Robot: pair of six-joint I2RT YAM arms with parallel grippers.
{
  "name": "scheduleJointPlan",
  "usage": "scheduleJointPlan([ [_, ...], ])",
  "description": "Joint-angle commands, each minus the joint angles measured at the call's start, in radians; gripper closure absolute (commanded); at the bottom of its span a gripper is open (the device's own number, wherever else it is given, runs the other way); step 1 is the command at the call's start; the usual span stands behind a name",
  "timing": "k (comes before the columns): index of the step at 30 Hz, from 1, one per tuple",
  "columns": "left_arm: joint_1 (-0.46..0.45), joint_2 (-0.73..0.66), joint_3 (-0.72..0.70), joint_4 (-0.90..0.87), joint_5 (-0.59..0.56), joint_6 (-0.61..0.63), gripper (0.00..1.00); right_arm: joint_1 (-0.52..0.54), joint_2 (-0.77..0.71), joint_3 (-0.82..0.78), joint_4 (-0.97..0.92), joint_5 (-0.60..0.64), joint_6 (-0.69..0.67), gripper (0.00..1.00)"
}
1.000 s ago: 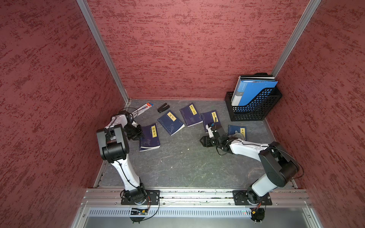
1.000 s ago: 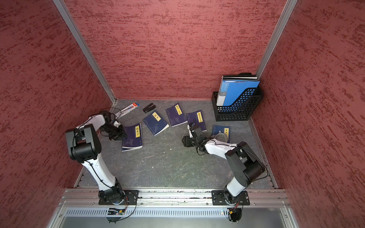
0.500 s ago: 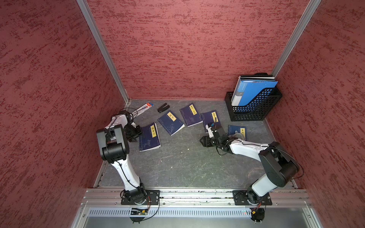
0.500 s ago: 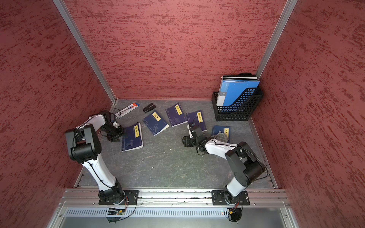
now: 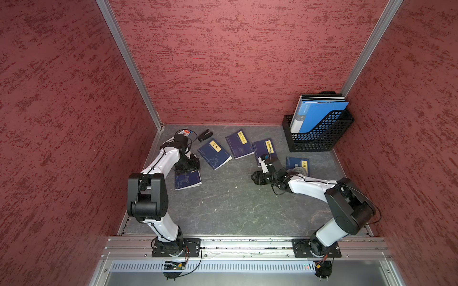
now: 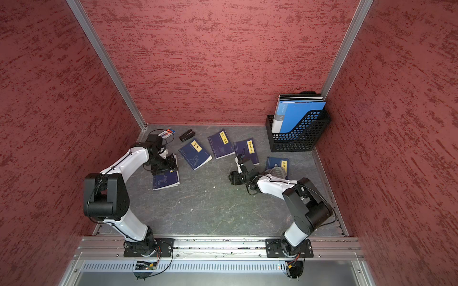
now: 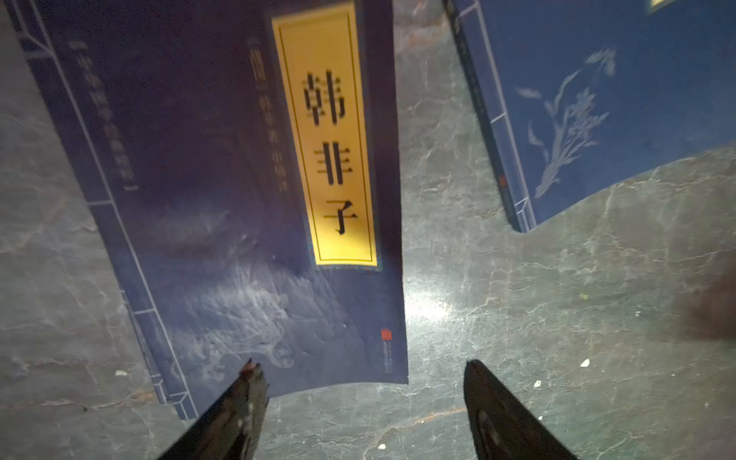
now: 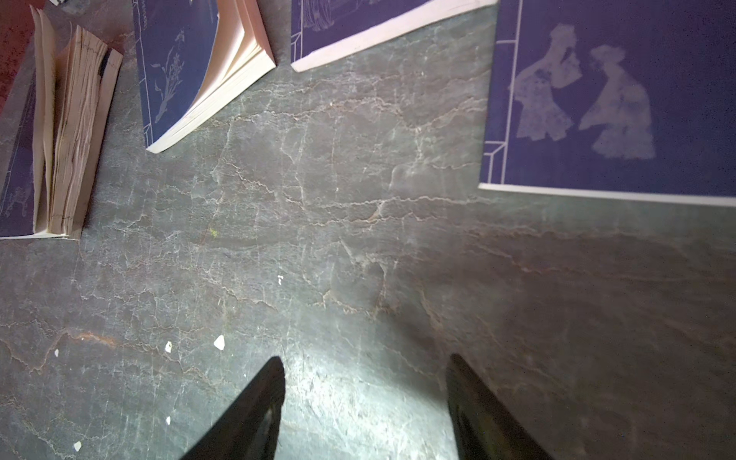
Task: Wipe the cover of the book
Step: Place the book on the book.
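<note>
on the grey table (image 5: 223, 210), the blue book (image 5: 187, 180) lies left of centre in a top view, beneath the left gripper (image 7: 360, 364), jaws spread and empty. the right gripper (image 8: 365, 358), also spread, holds nothing over bare table. no cloth gripped: wiping seemingly not begun.

Both top views: sharp, even overhead light, red walls (image 5: 223, 62) bright, only soft shadows under the arms (image 5: 163, 161). Wrist views: dim. White glare spot on the surface (image 7: 422, 308) just beside the book (image 7: 223, 199); similar spot in the right wrist view. Lettering on the yellow label (image 7: 326, 135) ghosted, blurry. Book edges bow near the frame borders.
</note>
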Motion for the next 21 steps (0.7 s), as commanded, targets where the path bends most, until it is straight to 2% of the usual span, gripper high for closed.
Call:
scheduleJointPlan([
  [1, -0.037, -0.012, -0.036, 0.045, -0.069, -0.066, 0.2, 0.005, -0.014, 0.02, -0.029, 0.025, -0.02, 0.35],
  [10, -0.116, 0.082, -0.023, 0.03, -0.23, -0.098, 0.2, 0.006, -0.024, 0.001, -0.02, 0.028, -0.025, 0.35],
  [21, -0.124, 0.088, -0.023, -0.014, -0.308, -0.105, 0.19, 0.005, -0.026, -0.016, -0.01, 0.028, -0.026, 0.35],
])
